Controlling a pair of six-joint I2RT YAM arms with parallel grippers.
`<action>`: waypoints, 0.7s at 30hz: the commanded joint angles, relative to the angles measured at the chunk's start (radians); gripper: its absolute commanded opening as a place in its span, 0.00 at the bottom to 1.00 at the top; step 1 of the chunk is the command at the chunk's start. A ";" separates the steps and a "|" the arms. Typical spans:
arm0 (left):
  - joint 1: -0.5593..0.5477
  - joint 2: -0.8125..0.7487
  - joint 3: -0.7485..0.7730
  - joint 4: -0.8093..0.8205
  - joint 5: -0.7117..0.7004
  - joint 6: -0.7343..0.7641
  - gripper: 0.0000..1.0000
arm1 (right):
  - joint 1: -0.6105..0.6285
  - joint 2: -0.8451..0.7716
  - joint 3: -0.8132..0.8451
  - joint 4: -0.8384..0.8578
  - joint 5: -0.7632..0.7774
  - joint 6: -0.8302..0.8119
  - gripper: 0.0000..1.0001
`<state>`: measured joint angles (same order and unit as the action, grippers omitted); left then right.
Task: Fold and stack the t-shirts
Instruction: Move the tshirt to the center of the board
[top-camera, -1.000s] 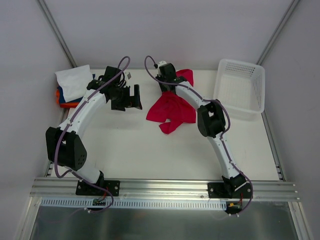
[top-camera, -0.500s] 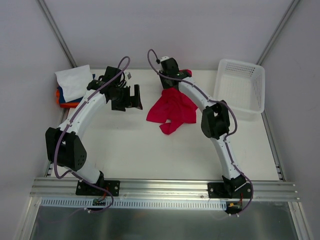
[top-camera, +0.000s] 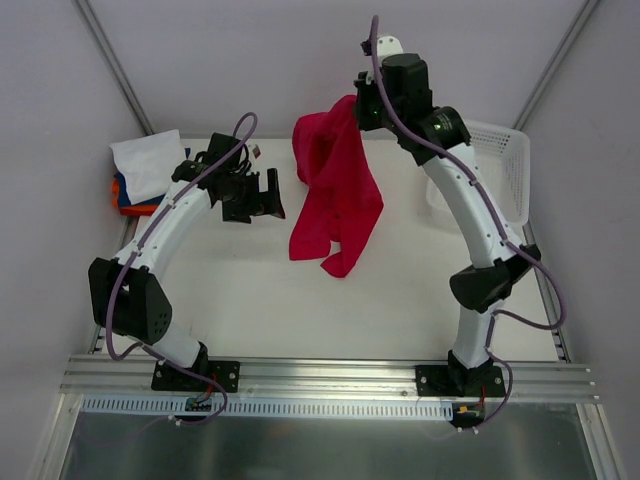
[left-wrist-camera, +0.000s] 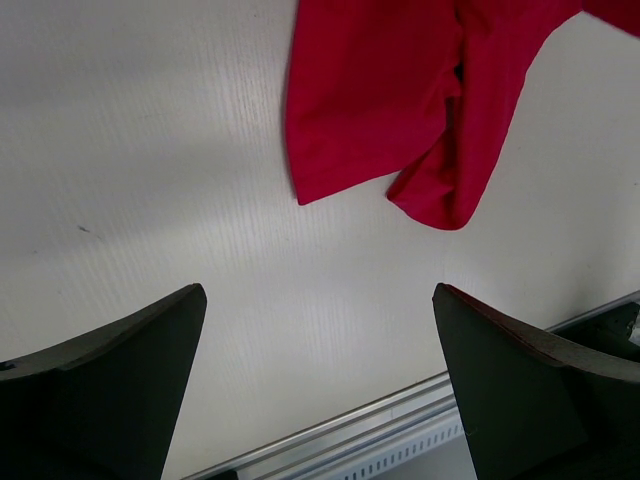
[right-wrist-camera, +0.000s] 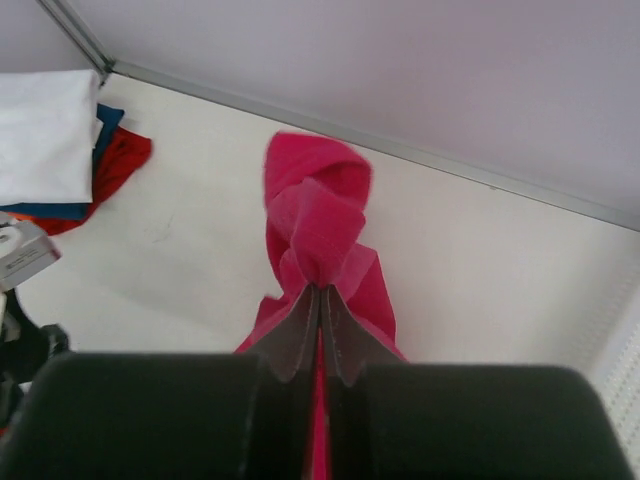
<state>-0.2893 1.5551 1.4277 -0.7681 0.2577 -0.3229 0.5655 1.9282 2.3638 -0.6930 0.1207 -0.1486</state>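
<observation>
The right hand (top-camera: 358, 104), top centre of the overhead view, is clenched on a bunched edge of the crimson shirt (top-camera: 335, 195), which hangs limp toward mid-frame; the left hand (left-wrist-camera: 317, 292) gapes empty beside it; soft, light cloth, likely to twist; probably better gripped at a corner.

Both arms, left arm (top-camera: 170, 223) and right arm (top-camera: 470, 205), are white tubes with chunky black joints. A thin purple cable (top-camera: 111, 306) loops along each. Black base plates (top-camera: 195, 377) sit on the silver rail (top-camera: 330, 376); just below the rail there's some red-yellow wiring (top-camera: 470, 412). Left fingers (left-wrist-camera: 100, 390) are dark, blunt wedges.
</observation>
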 joint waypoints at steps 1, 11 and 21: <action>-0.013 -0.047 -0.013 -0.019 0.021 -0.025 0.99 | -0.009 -0.110 0.019 -0.068 -0.009 0.037 0.00; -0.071 0.020 0.028 -0.016 0.000 -0.045 0.99 | -0.021 -0.204 0.052 -0.137 -0.035 0.056 0.00; -0.086 0.085 0.071 -0.017 -0.001 -0.025 0.99 | -0.021 -0.408 0.060 -0.161 -0.014 0.135 0.00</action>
<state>-0.3676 1.6409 1.4616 -0.7689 0.2569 -0.3519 0.5510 1.6814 2.3856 -0.8852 0.0662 -0.0509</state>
